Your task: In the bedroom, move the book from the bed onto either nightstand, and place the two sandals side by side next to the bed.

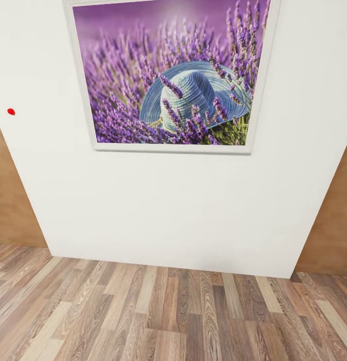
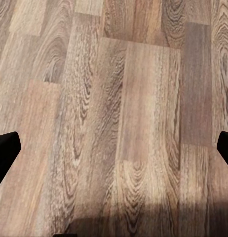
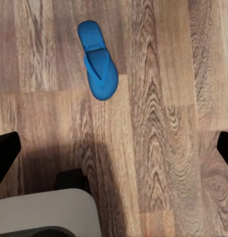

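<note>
Head view: white wall panel [image 1: 183,210] takes most of the frame, brown wood surface [image 1: 13,200] behind it on both sides, wood-plank floor [image 1: 158,316] along the bottom. On the wall hangs a white-framed picture [image 1: 173,75] of purple lavender with a blue straw hat in the middle. Small red dot [image 1: 11,111] on the wall, left of the picture. Right wrist view: right gripper [image 3: 114,153] spread wide, dark fingertips [image 3: 5,153] at both frame edges, nothing between them; one blue sandal [image 3: 98,60] lies flat on the planks ahead of the fingers, apart from them, sole down. Grey-white robot part [image 3: 45,212] and its shadow near the camera. Left wrist view: left gripper [image 2: 114,153] also spread wide and empty over bare planks.
</note>
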You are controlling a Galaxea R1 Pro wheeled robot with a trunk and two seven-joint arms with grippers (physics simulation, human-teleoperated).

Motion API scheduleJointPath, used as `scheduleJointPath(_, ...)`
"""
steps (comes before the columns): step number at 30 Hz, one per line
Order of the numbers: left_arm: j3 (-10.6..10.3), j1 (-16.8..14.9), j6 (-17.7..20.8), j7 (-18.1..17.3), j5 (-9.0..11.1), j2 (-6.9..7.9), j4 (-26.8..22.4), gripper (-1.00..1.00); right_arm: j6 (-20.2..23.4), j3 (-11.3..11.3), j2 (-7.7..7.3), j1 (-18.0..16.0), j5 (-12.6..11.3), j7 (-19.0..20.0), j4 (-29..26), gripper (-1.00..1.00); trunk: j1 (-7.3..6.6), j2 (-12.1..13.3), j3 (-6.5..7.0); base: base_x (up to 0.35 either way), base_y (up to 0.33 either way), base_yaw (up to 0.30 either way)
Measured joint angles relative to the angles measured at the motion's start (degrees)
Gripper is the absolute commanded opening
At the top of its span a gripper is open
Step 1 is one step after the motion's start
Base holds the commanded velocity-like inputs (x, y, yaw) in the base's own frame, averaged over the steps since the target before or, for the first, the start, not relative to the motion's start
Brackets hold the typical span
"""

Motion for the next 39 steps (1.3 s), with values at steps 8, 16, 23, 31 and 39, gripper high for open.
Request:
scheduleJointPath(8, -0.03, 0.0, 0.12, 0.12, -0.06, -0.13, -1.11, 1.0, 0.0, -0.09, 0.06, 0.0, 0.0, 0.0, -0.04, 1.0, 0.0, 0.0, 0.0, 0.0, 0.0, 0.0)
scheduleJointPath(16, -0.06, -0.24, 2.03, -1.8, -0.06, 0.08, -15.99, 1.0, 0.0, -0.03, 0.16, 0.0, 0.0, 0.0, -0.01, 1.0, 0.0, 0.0, 0.0, 0.0, 0.0, 0.0)
scheduleJointPath(23, 0.21, -0.34, 16.2, -22.79, 3.02, 1.65, -33.68, 1.0, 0.0, -0.18, -0.06, 0.0, 0.0, 0.0, 0.02, 1.0, 0.0, 0.0, 0.0, 0.0, 0.0, 0.0)
scheduleJointPath(31, 2.71, -0.35, 23.3, -45.89, 7.11, 5.92, -37.99, 1.0, 0.0, -0.19, -0.09, 0.0, 0.0, -0.01, 0.02, 1.0, 0.0, 0.0, 0.0, 0.0, 0.0, 0.0)
scheduleJointPath(39, 10.53, -0.35, 26.72, -49.76, 8.68, 7.08, -38.3, 1.0, 0.0, -0.2, -0.1, 0.0, 0.0, 0.0, 0.02, 1.0, 0.0, 0.0, 0.0, 0.0, 0.0, 0.0)
